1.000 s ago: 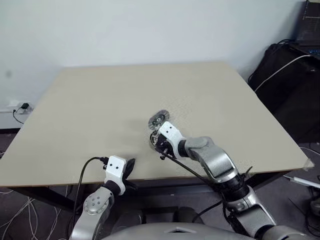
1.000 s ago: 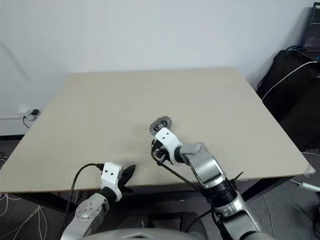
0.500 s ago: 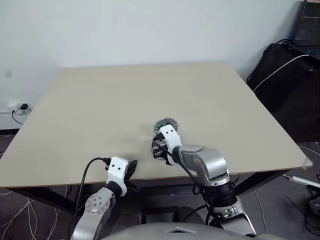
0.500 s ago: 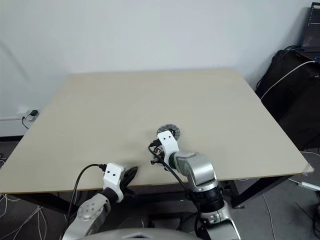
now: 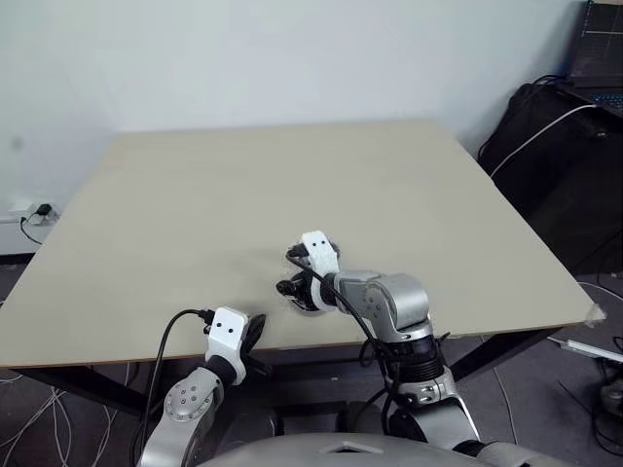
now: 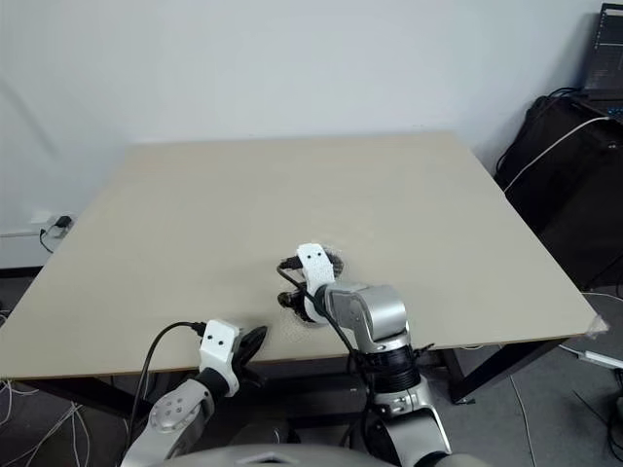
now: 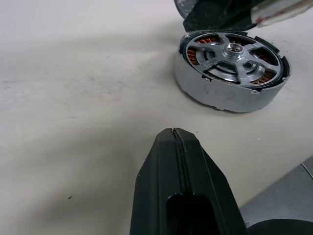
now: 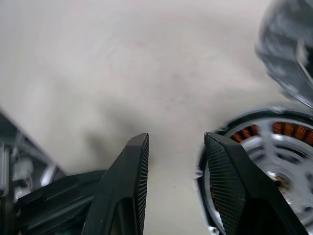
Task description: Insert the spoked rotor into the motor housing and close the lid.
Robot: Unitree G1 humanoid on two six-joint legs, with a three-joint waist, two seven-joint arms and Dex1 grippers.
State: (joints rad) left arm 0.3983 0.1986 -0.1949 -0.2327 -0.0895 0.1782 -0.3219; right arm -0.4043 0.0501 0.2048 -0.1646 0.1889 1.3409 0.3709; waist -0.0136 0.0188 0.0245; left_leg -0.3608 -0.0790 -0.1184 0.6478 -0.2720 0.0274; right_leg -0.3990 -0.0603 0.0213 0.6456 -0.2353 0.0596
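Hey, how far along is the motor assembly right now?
Done: the spoked rotor sits inside the motor housing, copper windings showing between its spokes. In hand: nothing; the right gripper is open and empty beside the housing. Left: the lid lies off to the side and must go on.

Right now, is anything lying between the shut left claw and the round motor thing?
No. In the left wrist view, just bare table lies between the left gripper and the motor housing.
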